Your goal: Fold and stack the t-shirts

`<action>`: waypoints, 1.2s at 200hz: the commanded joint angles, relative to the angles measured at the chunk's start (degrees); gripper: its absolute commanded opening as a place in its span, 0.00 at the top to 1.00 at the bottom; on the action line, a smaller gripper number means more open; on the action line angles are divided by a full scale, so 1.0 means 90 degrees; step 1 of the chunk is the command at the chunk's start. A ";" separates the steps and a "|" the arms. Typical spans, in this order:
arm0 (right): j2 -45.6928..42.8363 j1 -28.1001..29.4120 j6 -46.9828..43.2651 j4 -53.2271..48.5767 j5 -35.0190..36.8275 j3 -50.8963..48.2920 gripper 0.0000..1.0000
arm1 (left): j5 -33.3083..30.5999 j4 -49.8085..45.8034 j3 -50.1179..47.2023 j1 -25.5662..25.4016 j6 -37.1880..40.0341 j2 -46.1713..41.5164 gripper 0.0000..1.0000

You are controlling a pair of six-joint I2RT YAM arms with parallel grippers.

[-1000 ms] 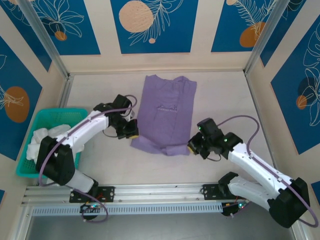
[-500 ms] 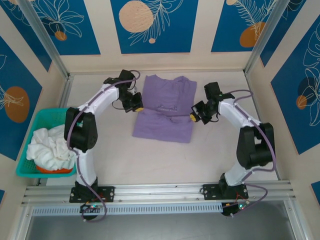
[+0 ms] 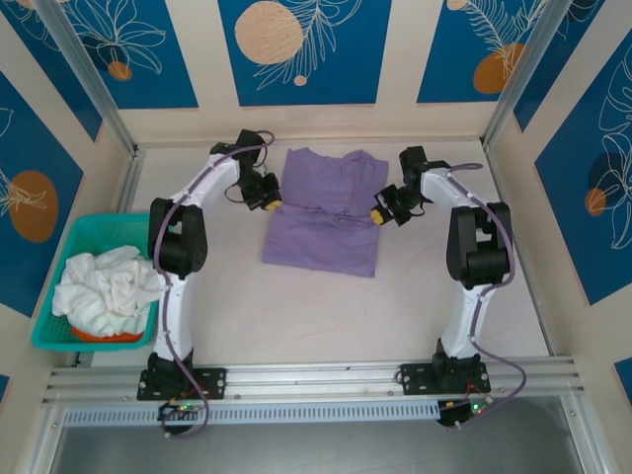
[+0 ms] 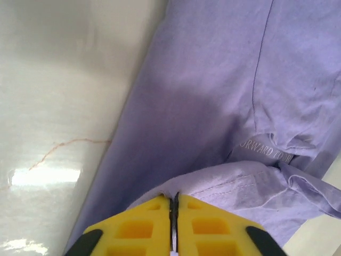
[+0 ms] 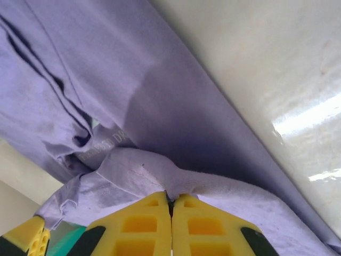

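While the lavender t-shirt [image 3: 326,232] lies mid-table with its hem doubled up, your left gripper [image 3: 268,204] and right gripper [image 3: 378,214] each pinch a hem corner, jaws nearly closed; the left bite looks thin. White t-shirts [image 3: 104,286] fill the teal basket [image 3: 107,219], crumpled together.

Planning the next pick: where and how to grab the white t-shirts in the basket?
Probably pinch a raised fold atop the white t-shirts, coming straight down: they lie crumpled in a heap and the teal basket walls block the sides.
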 commanded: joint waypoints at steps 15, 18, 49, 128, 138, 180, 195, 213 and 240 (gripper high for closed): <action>0.0195 -0.0214 0.0321 -0.0706 0.0100 0.0443 0.71 | -0.0061 -0.0264 0.0491 0.0292 -0.0257 0.0223 0.53; 0.0161 -0.0244 0.0370 -0.0723 0.0143 0.0435 0.67 | -0.0082 -0.0278 0.0540 0.0305 -0.0259 0.0215 0.50; -0.0501 -0.0372 0.0551 -0.0815 0.0643 0.0141 0.51 | -0.0355 -0.0372 0.0611 0.0395 -0.0139 -0.0307 0.27; -0.2455 0.0989 0.0427 0.1236 0.0408 -0.2874 0.86 | 0.0060 0.0933 -0.2929 -0.0574 0.0451 -0.2409 0.60; -0.2365 0.1200 0.0593 0.1528 0.0362 -0.3082 0.86 | 0.0172 0.0955 -0.3016 -0.0717 0.0525 -0.2284 0.61; -0.1371 0.1611 0.0727 0.1655 0.0144 -0.3095 0.87 | -0.0503 0.0799 -0.3212 -0.0991 0.1305 -0.1489 0.61; -0.1358 0.1744 0.0674 0.1215 0.0626 -0.3131 0.85 | -0.0891 0.0797 -0.3471 -0.0975 0.1377 -0.1391 0.61; -0.1460 0.1772 0.0817 0.0937 0.0830 -0.3404 0.83 | -0.0931 0.0946 -0.3956 -0.0968 0.1349 -0.1494 0.61; -0.1870 0.1946 0.1014 0.0784 0.1180 -0.3870 0.79 | -0.0785 0.1152 -0.4765 -0.1004 0.1122 -0.1948 0.61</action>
